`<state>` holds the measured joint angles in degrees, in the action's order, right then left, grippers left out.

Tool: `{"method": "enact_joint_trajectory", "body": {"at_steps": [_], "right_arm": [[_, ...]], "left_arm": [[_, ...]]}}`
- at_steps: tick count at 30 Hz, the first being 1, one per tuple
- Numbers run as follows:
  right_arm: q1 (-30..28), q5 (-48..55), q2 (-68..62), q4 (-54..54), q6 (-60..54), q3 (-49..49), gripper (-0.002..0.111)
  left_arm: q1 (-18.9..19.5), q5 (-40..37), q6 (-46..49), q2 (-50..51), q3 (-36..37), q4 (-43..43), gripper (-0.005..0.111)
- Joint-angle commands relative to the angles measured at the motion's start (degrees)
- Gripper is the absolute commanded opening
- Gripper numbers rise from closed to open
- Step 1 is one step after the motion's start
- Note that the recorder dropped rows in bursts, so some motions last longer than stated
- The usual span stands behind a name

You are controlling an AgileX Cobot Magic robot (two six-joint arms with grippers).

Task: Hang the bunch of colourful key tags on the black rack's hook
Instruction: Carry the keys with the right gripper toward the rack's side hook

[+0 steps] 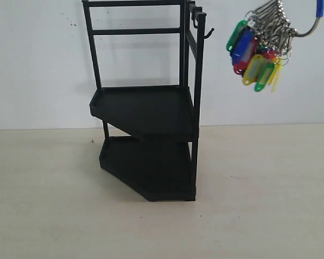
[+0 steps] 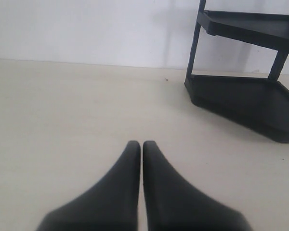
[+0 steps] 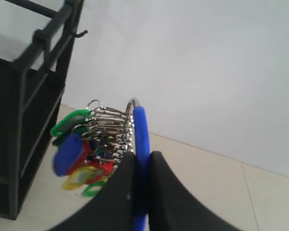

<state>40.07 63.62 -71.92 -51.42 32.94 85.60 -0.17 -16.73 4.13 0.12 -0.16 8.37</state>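
We can't see the right arm in the exterior view (cut off past the top edge); only the blue-sleeved wire loop (image 1: 319, 8) enters there. The colourful key tag bunch (image 1: 259, 48) hangs in the air right of the hook (image 1: 208, 35) on the black rack (image 1: 146, 108), not touching it. Any tag writing is too small to read. The right gripper (image 3: 140, 156) pinches the loop. The left gripper (image 2: 142, 144) has its fingers pressed together on nothing, low over the table (image 2: 62, 120).
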Motion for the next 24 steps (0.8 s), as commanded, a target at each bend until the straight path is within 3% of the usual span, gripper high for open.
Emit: {"method": "enact_joint_trajectory", "body": {"at_steps": [1, 4, 10, 24], "right_arm": [[-9.89, -9.75, -1.48, 8.94, -4.74, 0.22, 0.0], [-13.24, -14.62, -5.37, 10.48, -6.86, 0.22, 0.0], [-13.24, -23.35, -12.5, 10.05, -6.62, 0.22, 0.0], [-15.19, -29.51, -14.7, 9.4, -2.84, 0.34, 0.0]], "left_arm": [[0.14, 0.39, 0.2, -0.12, 0.16, -0.28, 0.004], [0.14, 0.39, 0.2, -0.12, 0.16, -0.28, 0.004], [0.14, 0.39, 0.2, -0.12, 0.16, -0.28, 0.004], [0.14, 0.39, 0.2, -0.12, 0.16, -0.28, 0.004]]}}
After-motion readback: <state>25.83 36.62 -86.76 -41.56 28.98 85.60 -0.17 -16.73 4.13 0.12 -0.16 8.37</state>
